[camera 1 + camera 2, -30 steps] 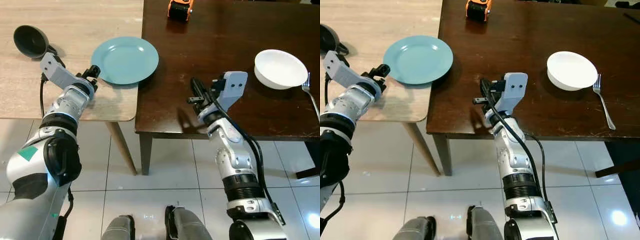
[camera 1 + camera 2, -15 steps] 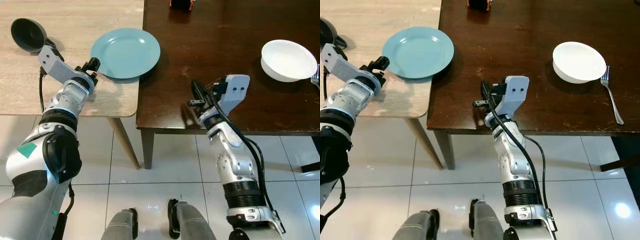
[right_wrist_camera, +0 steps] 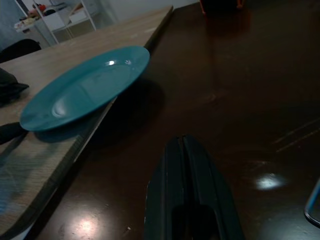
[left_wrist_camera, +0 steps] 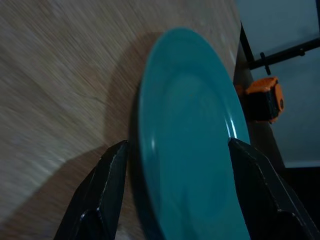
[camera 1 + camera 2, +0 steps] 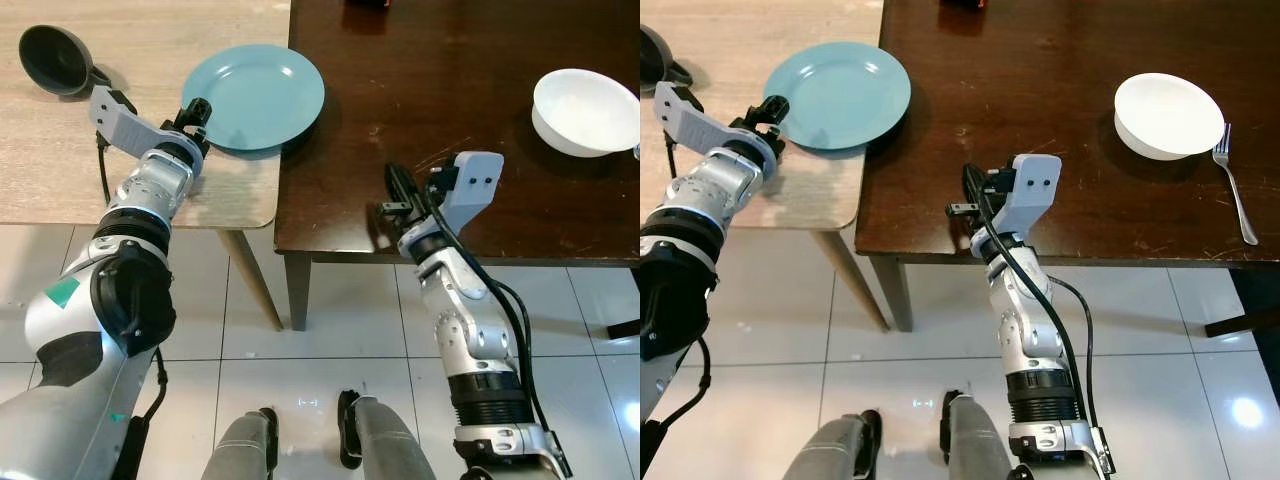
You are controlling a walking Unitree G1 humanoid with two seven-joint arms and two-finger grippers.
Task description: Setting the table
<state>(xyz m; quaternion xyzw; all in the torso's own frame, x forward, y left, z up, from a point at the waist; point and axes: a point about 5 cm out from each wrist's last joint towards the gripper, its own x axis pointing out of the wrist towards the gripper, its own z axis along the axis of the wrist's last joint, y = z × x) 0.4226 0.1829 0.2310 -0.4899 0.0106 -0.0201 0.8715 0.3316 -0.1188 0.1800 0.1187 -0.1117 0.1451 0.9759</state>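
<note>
Now round glossy teal plate (image 5: 253,96), left claw (image 5: 196,110) (fingers apart) at rim

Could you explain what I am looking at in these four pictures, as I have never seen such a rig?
This is a humanoid robot with two silver arms, each ending in two long black fingers. Two pictures look down from its head camera; the other two look along each wrist's fingers. Before it stand a light wooden table and a dark brown table. A teal plate straddles the seam between them. The left gripper is open at the plate's rim, one finger on either side. The right gripper is shut, holding nothing, over the dark table. A white bowl and a fork also lie there, and a black mug on the light table.
</note>
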